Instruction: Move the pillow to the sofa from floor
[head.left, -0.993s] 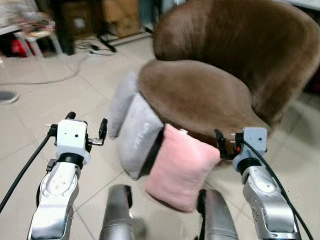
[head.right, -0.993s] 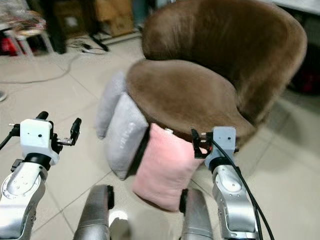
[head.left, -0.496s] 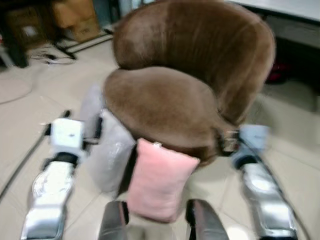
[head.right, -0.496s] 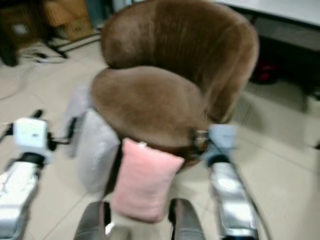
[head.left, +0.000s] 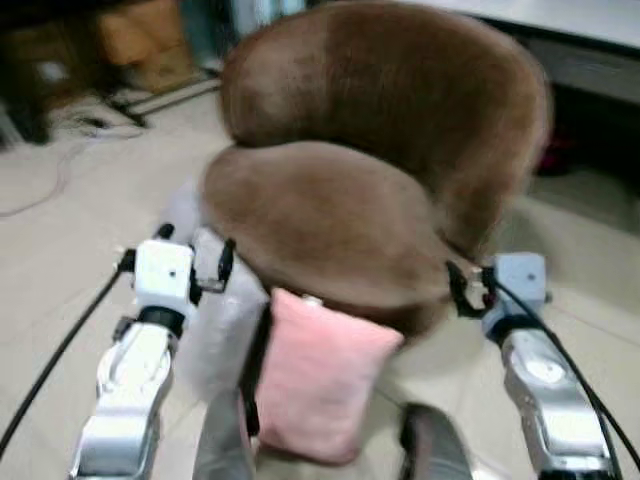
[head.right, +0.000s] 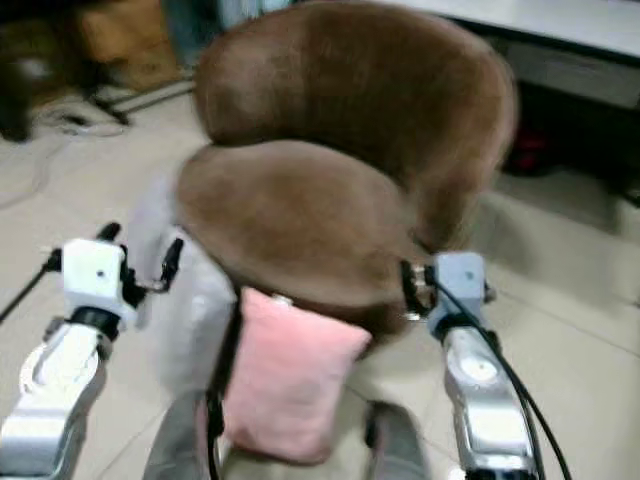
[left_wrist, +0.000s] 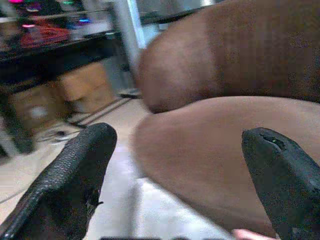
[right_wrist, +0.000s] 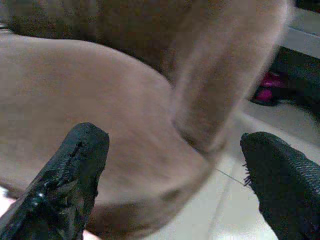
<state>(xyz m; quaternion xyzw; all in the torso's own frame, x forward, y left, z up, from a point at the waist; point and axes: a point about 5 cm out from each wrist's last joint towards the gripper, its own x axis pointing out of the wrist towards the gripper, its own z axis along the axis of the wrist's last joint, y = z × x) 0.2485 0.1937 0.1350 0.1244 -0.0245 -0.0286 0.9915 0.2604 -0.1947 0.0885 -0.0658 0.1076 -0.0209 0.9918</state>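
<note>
A pink pillow (head.left: 320, 378) stands on the tiled floor, leaning against the front of the brown round sofa chair (head.left: 325, 215). Two grey pillows (head.left: 212, 318) lean on the chair's left side beside it. My left gripper (head.left: 196, 252) is raised and open, in front of the grey pillows and left of the pink one. In the left wrist view its fingers (left_wrist: 75, 172) stand wide apart and frame the brown seat (left_wrist: 215, 145). My right gripper (head.left: 470, 288) is open at the seat's right front edge, with nothing between its fingers (right_wrist: 72, 172).
Cardboard boxes (head.left: 140, 35) and cables (head.left: 70, 160) lie at the back left. A white desk edge (head.left: 590, 45) runs behind the chair on the right, with a pink item (head.left: 555, 155) under it. My knees (head.left: 225, 445) are just before the pink pillow. Open floor lies to the left.
The whole view has swung right and the chair has come closer and more central, so the camera moved. Both grippers stay raised and open. The pillows have not moved.
</note>
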